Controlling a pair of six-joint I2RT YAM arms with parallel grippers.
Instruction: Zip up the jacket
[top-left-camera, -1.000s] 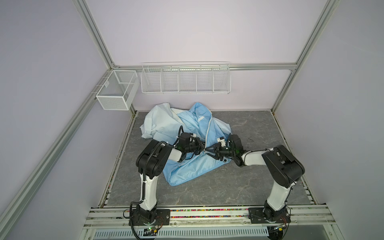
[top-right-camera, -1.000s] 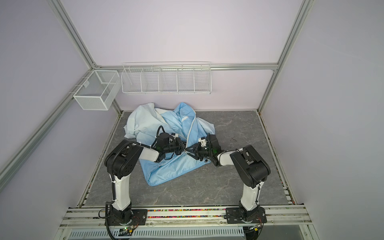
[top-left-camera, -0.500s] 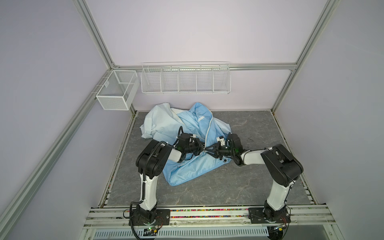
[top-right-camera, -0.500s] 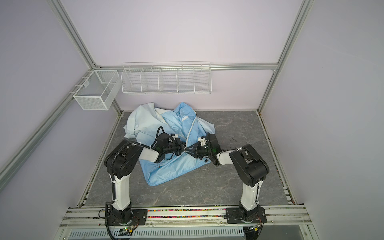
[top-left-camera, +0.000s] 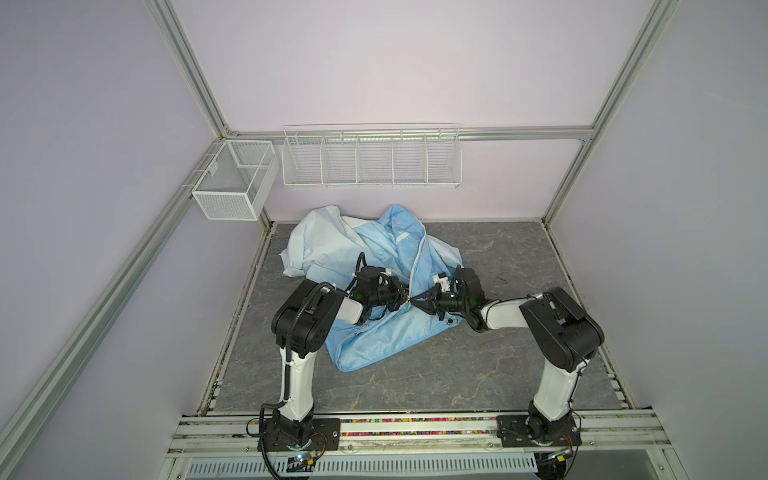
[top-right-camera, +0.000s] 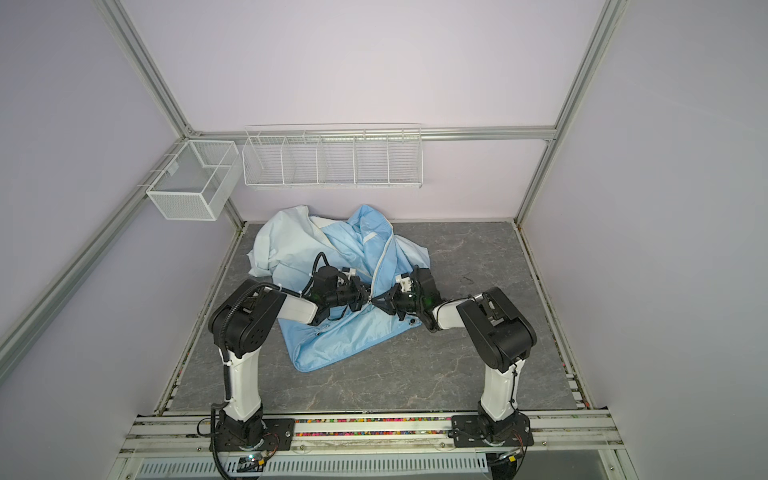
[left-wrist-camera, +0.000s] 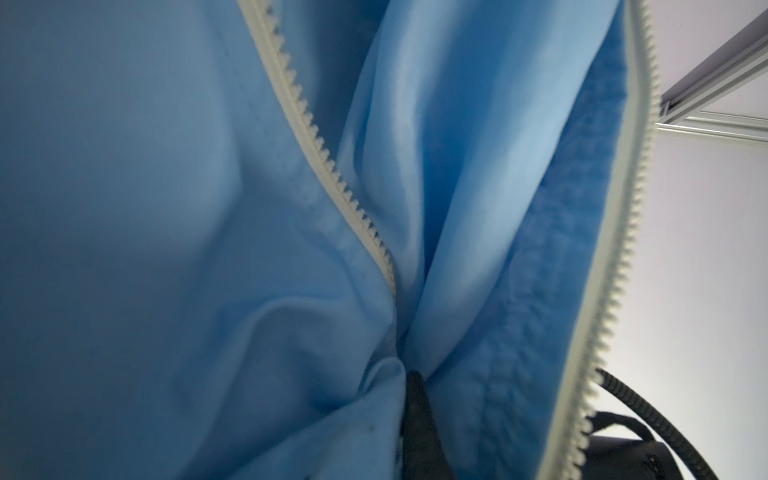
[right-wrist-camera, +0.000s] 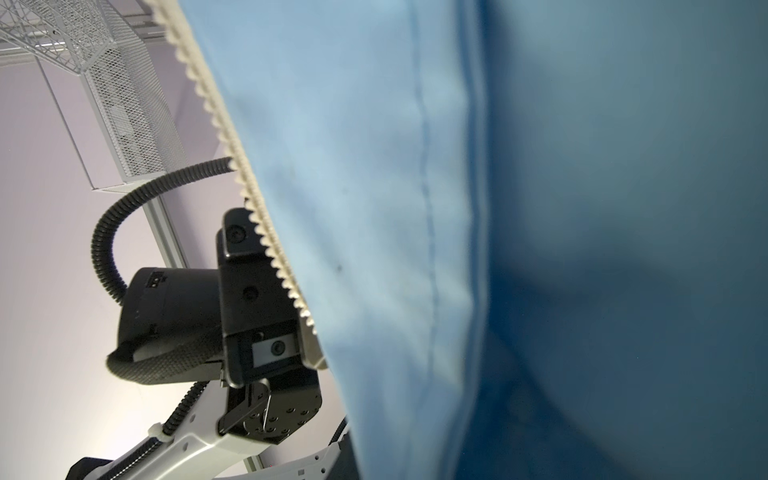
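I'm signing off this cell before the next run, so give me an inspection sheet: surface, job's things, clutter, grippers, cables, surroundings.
Surface: grey marbled tabletop, no spills seen.
Job's things: thin light-blue jacket lies crumpled from mid-table to the back; the tooth rows of its white zipper are apart in the left wrist view.
Clutter: small dark mark or thread right of the jacket; cannot tell which.
Grippers: left gripper shut on jacket fabric; right gripper shut, apparently on the zipper edge, tips nearly meeting the left's.
Cables: black corrugated cable runs along the left arm.
Surroundings: white wire rack on the back wall; white mesh basket on the left rail.
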